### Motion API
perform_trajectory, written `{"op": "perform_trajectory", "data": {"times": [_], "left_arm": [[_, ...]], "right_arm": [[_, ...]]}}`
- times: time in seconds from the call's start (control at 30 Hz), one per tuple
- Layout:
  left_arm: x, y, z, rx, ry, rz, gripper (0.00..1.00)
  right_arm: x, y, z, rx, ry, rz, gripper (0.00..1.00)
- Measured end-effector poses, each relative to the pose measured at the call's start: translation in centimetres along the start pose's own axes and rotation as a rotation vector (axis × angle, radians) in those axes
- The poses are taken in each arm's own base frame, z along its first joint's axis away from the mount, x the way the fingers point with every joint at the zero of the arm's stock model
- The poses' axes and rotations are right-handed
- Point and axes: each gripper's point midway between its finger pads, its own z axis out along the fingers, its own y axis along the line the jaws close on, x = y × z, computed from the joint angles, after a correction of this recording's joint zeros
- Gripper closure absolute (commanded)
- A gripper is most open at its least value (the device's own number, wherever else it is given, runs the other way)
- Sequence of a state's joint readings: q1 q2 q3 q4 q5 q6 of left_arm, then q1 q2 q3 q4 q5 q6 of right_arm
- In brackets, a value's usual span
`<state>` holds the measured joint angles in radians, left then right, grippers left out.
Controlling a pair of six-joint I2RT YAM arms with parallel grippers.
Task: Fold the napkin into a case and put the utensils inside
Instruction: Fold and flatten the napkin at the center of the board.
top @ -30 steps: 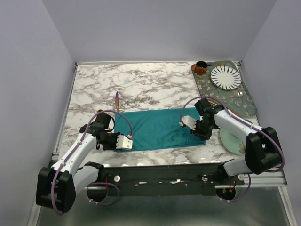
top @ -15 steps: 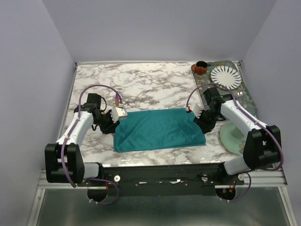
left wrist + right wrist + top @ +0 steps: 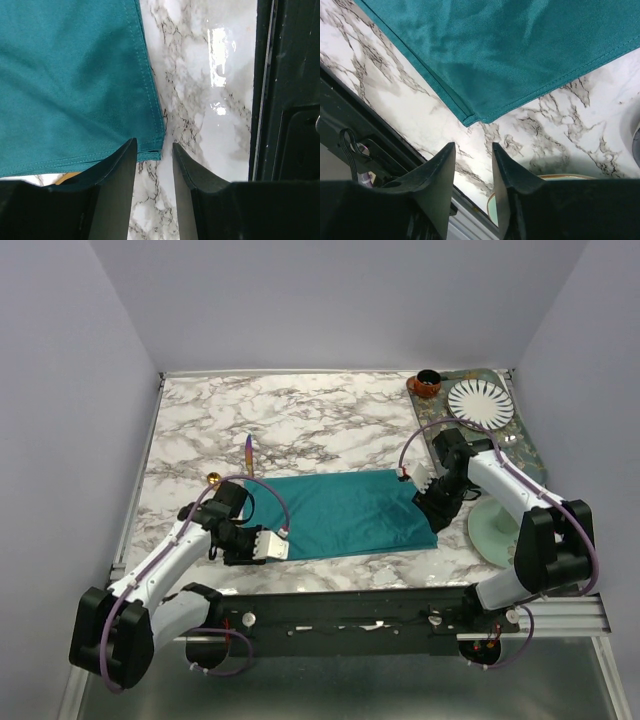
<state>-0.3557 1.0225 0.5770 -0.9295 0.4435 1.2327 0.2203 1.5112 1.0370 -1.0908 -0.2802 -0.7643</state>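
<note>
The teal napkin (image 3: pixel 345 512) lies flat as a wide rectangle at the table's front middle. My left gripper (image 3: pixel 283 546) is open, low at the napkin's near left corner; in the left wrist view that corner (image 3: pixel 150 150) sits between my open fingertips (image 3: pixel 153 147). My right gripper (image 3: pixel 433 510) is open and empty by the napkin's right edge; its wrist view (image 3: pixel 473 150) shows the near right corner (image 3: pixel 470 119) just beyond the tips. The purple-rainbow utensil (image 3: pixel 248 452) lies past the napkin's far left corner. The gold utensil's round bowl (image 3: pixel 213 478) shows left of the napkin.
A patterned placemat (image 3: pixel 520 455) at the back right holds a striped plate (image 3: pixel 480 403) and a brown cup (image 3: pixel 427 383). A pale green saucer (image 3: pixel 490 530) sits at the front right. The black front rail (image 3: pixel 285 100) runs close behind both grippers.
My left gripper swung from the napkin's far left corner back toward me to its near left corner. My right gripper has barely shifted. The napkin lies the same.
</note>
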Motion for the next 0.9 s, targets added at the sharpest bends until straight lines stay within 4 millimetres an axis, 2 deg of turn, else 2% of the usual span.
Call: {"op": "perform_trajectory", "data": {"times": [0.2,0.43,0.73,0.8,0.83,0.9], "left_arm": [[0.4,-0.2,0.7,0.041,0.039,0.052,0.6],[0.4,-0.2,1.1,0.06,0.068,0.116,0.72],[1.7,-0.6,1.6,0.082,0.12,0.135,0.71],[1.9,-0.6,1.6,0.084,0.126,0.138,0.76],[1.9,-0.6,1.6,0.083,0.127,0.141,0.85],[1.9,-0.5,1.6,0.078,0.129,0.146,0.9]], "right_arm": [[0.0,0.1,-0.1,-0.005,0.003,0.011,0.55],[0.1,0.1,-0.1,-0.007,0.006,0.02,0.55],[0.1,0.0,0.1,-0.014,0.012,0.024,0.55],[0.2,0.0,0.1,-0.015,0.013,0.025,0.55],[0.2,0.0,0.2,-0.016,0.014,0.025,0.55],[0.1,-0.1,0.2,-0.016,0.014,0.025,0.55]]}}
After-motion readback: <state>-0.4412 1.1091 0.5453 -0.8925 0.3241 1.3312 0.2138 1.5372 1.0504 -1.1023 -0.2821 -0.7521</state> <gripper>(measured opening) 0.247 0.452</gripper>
